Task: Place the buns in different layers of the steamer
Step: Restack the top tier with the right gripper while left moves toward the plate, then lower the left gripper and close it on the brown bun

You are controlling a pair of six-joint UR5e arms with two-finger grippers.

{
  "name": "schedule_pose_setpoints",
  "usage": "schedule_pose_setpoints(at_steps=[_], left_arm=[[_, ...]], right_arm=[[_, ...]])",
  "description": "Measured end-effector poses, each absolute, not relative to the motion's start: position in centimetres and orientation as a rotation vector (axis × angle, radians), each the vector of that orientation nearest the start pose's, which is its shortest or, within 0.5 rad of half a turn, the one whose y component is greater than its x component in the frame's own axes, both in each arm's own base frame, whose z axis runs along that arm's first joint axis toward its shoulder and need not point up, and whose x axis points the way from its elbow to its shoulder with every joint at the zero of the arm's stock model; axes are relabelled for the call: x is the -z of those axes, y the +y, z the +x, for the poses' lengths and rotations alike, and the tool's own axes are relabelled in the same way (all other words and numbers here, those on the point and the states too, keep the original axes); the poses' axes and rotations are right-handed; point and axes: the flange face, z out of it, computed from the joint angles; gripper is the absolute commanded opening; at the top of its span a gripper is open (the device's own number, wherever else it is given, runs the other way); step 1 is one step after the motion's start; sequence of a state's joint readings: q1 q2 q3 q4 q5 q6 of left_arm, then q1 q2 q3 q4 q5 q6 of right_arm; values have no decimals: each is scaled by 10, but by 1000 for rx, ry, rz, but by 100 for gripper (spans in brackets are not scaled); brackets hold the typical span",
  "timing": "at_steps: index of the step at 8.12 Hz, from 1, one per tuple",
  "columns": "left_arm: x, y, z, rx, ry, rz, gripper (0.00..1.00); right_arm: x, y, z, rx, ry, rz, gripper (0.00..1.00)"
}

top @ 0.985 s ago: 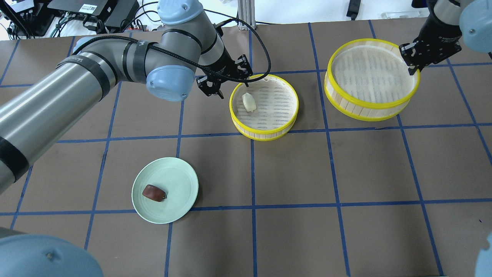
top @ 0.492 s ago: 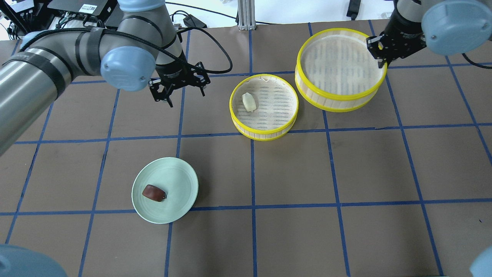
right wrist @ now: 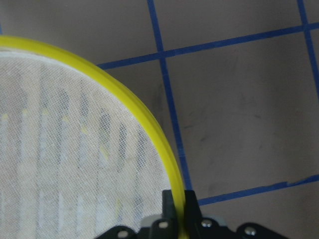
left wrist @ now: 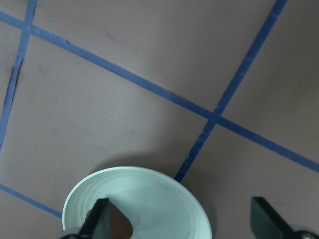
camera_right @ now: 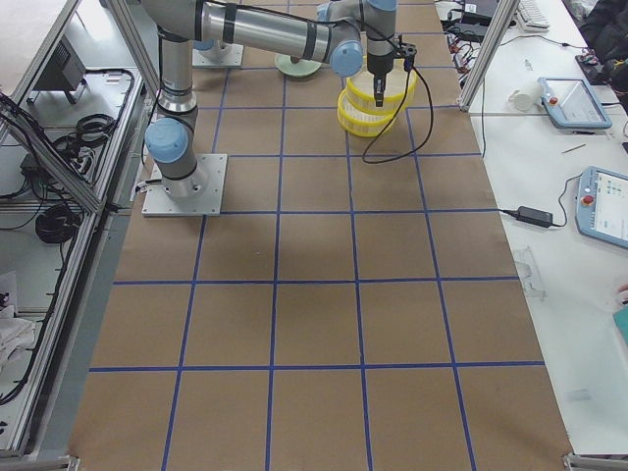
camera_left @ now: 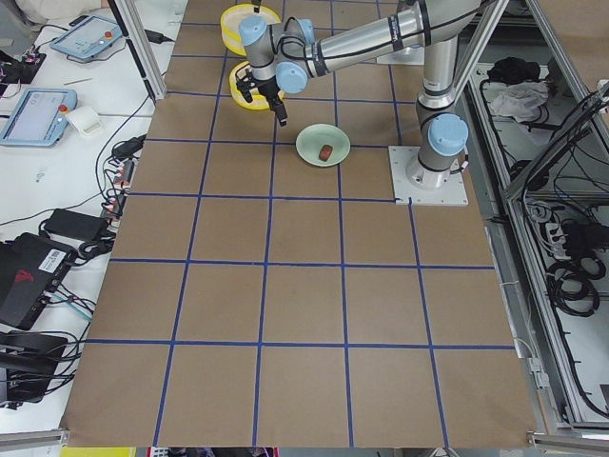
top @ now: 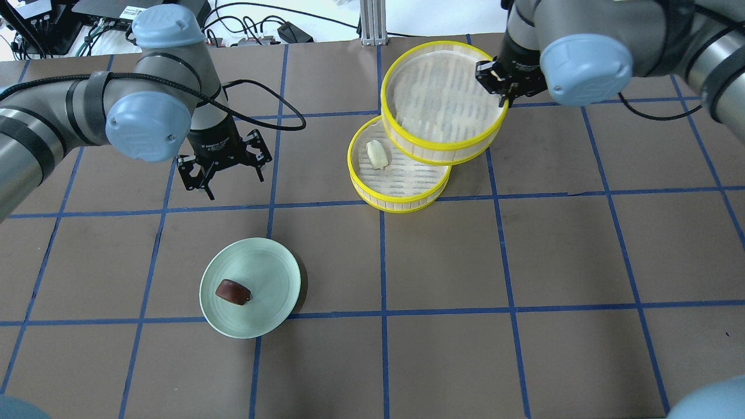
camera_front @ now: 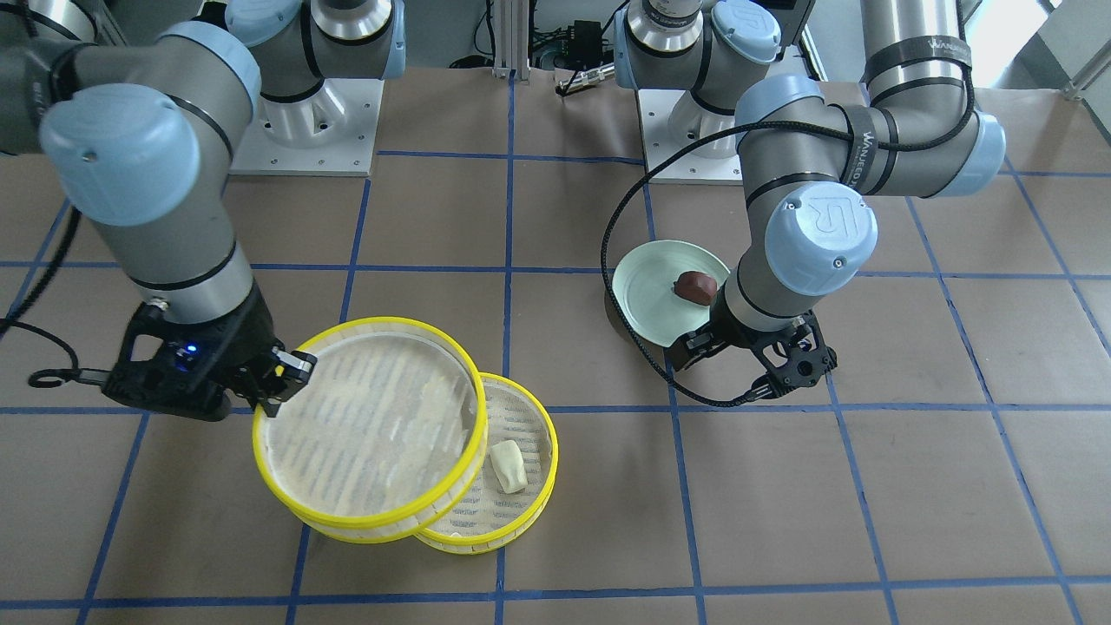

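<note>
The cream-white bun (top: 376,155) lies in the lower steamer layer (top: 401,203), which stands on the table. My right gripper (top: 500,87) is shut on the rim of the second, empty steamer layer (top: 436,93) and holds it raised, overlapping the far right part of the lower one; the grip also shows in the right wrist view (right wrist: 179,209). The dark reddish-brown bun (top: 233,291) lies on the pale green plate (top: 262,273). My left gripper (top: 230,183) is open and empty, above the table beyond the plate. In the left wrist view the plate (left wrist: 149,199) and brown bun (left wrist: 117,226) show between the fingers.
The brown table carries a grid of blue tape. A black cable (top: 279,122) loops off my left wrist. Electronics and cables (top: 116,17) sit past the far edge. The robot bases (camera_front: 304,121) stand at the near side.
My right gripper has carried the empty layer leftward until it overlaps the layer with the white bun. My left gripper has moved left and nearer the plate.
</note>
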State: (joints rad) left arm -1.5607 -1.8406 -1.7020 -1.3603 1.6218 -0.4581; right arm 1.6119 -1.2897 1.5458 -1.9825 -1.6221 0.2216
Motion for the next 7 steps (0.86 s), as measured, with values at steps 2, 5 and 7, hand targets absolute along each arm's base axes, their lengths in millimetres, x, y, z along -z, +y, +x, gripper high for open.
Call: schedule_pose_setpoints(at_steps=[2, 5, 7], left_arm=[[-272, -532, -116, -366, 2878, -831, 100], [-228, -505, -115, -503, 2750, -993, 100], [-214, -490, -116, -608, 2683, -1017, 100]], right_arm=[[-358, -607, 209, 263, 3121, 367, 0], [-325, -610, 233, 213, 3112, 400, 0], [-315, -609, 239, 181, 3104, 398, 0]])
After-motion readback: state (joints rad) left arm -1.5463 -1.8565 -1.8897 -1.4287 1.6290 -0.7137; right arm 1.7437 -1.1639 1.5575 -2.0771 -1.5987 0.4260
